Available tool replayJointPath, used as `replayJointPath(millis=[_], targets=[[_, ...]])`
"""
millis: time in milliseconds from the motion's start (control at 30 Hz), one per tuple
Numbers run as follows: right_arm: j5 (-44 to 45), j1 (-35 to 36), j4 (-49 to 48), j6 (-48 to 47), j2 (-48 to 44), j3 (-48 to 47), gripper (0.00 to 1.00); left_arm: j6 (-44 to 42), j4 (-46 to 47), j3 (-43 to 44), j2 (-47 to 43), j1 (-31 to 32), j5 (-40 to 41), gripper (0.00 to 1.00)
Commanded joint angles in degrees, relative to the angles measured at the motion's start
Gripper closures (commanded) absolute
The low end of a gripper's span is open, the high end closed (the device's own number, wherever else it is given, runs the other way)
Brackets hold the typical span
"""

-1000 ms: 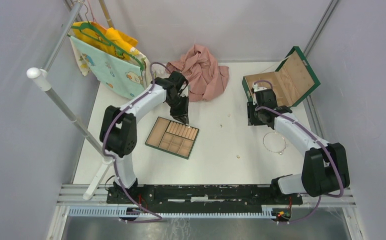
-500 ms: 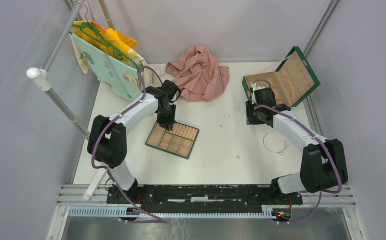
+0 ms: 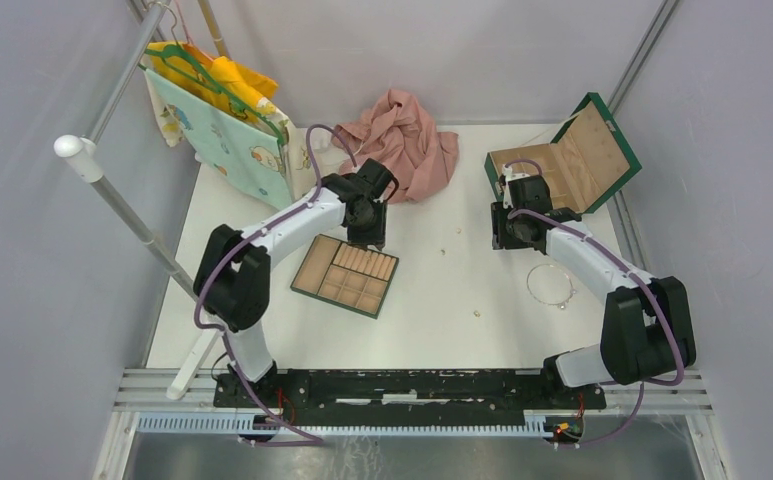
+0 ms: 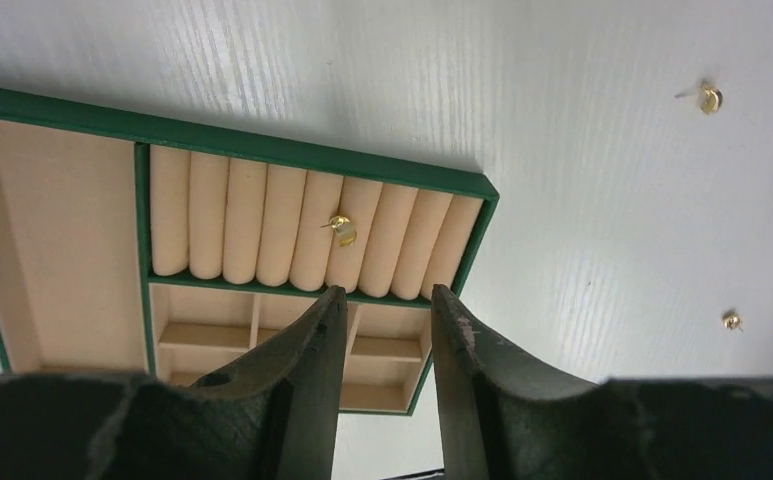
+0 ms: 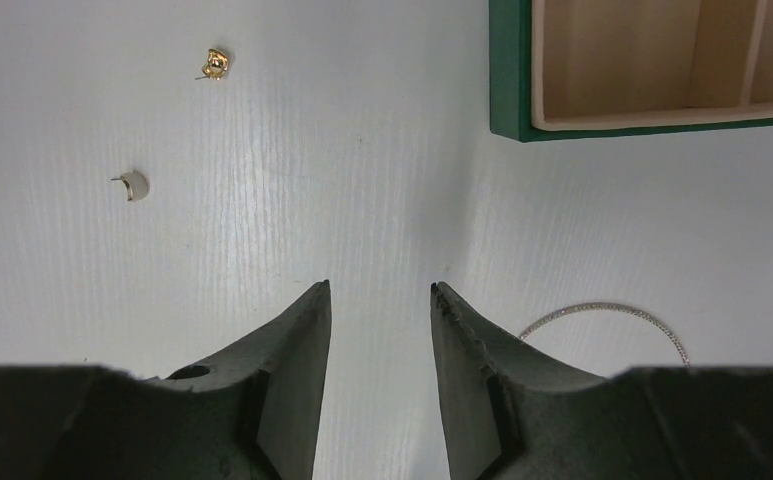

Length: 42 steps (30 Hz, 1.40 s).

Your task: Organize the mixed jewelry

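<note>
The tan compartmented tray [image 3: 311, 270] lies left of the middle. My left gripper [image 3: 370, 238] hangs open and empty over its far right corner. In the left wrist view the gripper [image 4: 387, 295] is above the tray [image 4: 262, 140], and a gold stud [image 4: 341, 229] rests on the ring rolls. Two gold pieces [image 4: 707, 97] [image 4: 731, 320] lie on the table beside the tray. My right gripper [image 3: 504, 240] [image 5: 380, 288] is open and empty above bare table. A gold stud [image 5: 215, 64], a pale piece [image 5: 134, 184] and the silvery wire loop [image 5: 602, 310] [image 3: 550, 285] lie near it.
An open green box [image 3: 587, 150] [image 5: 510, 80] stands at the far right. A pink cloth [image 3: 402, 140] is heaped at the back. Hanging fabric on a rack [image 3: 217, 120] fills the back left. One more small piece [image 3: 477, 313] lies on the table towards the front.
My left gripper swung left along the tray's far edge, then back to the right corner. The right arm has hardly moved.
</note>
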<state>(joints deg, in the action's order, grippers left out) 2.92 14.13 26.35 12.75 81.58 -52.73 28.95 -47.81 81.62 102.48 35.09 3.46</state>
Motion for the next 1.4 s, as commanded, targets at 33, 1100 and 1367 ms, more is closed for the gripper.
replayJointPath(millis=[33, 1100, 1367], targets=[[-0.3, -0.1, -1.8, 0.8, 0.0, -2.1, 0.53, 13.3, 2.5, 0.3, 3.3, -0.1, 4.0, 0.57], [-1.0, -0.1, -1.1, 0.0, 2.1, -3.8, 0.53, 20.5, 4.2, -3.1, 7.5, 0.0, 6.5, 0.8], [-1.3, -0.1, -1.1, -0.2, 2.5, -4.3, 0.53, 18.7, 3.2, -2.9, 4.4, -0.1, 6.8, 0.91]])
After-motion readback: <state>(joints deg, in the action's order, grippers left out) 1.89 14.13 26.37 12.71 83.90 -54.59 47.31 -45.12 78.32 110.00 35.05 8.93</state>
